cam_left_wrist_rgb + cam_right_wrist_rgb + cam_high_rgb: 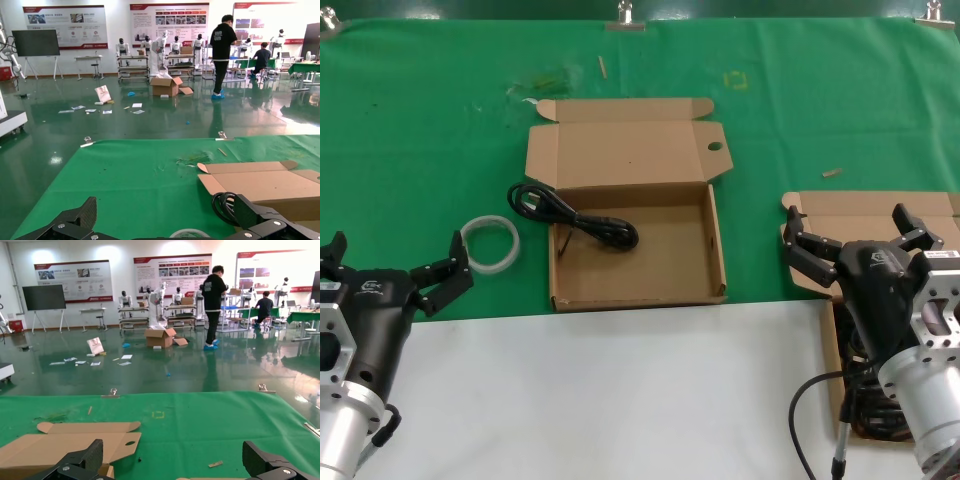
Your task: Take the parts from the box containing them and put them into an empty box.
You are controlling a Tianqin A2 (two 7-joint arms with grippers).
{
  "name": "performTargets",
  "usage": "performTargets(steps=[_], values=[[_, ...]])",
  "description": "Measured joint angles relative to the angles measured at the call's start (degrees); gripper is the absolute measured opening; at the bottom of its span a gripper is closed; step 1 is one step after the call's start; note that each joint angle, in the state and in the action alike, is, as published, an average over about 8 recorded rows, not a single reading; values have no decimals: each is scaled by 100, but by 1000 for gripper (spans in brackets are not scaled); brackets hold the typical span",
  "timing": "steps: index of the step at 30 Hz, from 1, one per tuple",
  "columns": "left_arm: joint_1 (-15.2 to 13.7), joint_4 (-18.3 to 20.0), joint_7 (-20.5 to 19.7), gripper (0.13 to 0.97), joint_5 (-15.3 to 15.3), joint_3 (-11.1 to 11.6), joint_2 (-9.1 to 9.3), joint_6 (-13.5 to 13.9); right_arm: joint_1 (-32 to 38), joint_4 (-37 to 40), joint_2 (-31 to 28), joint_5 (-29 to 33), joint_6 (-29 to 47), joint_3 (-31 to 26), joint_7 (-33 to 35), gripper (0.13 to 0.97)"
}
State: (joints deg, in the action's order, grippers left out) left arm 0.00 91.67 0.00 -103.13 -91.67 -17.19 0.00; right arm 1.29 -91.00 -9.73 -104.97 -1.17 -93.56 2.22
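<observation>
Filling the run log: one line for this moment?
left claw: open, idle by white ring | right claw: open over source box | one cable draped over holed-lid box wall

A robotics lab hall: white humanoid robots [162,47] on racks, wall posters [65,26], glossy green floor [150,120].

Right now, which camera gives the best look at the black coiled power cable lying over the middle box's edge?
The head view: the black coiled power cable shows whole, draped over the left wall of the open brown cardboard box. The left wrist view catches only a loop; the right wrist view shows none.
</observation>
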Motion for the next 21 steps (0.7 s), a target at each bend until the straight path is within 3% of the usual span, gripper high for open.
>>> performTargets(steps=[21], values=[[0,0,0,966,0,0,0,0,0,0,0,0,0,0,0,966]])
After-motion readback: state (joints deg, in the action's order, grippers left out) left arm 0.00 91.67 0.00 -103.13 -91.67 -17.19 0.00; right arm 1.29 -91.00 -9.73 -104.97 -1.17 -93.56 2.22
